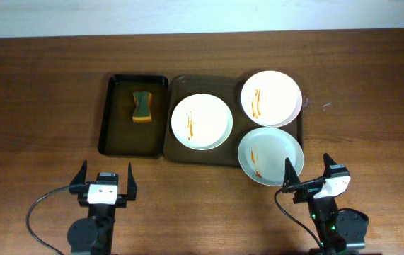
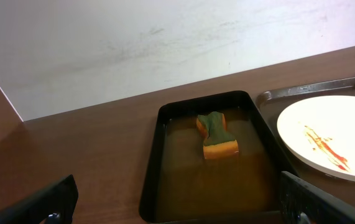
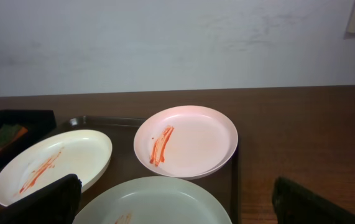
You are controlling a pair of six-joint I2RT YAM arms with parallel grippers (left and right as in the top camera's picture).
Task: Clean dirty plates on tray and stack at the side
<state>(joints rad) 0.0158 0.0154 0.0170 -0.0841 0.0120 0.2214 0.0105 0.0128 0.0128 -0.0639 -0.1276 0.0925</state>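
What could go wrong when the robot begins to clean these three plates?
The sponge seems to lie in liquid in the black tray; lifting it may drip onto the table. The nearest plate overhangs the front edge of the brown tray, close to the right gripper; pressing on it might tip or slide it.

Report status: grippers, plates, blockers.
Left gripper, right gripper open, empty. Three dirty plates on tray, none stacked. Sponge in pan. No blockers seen.
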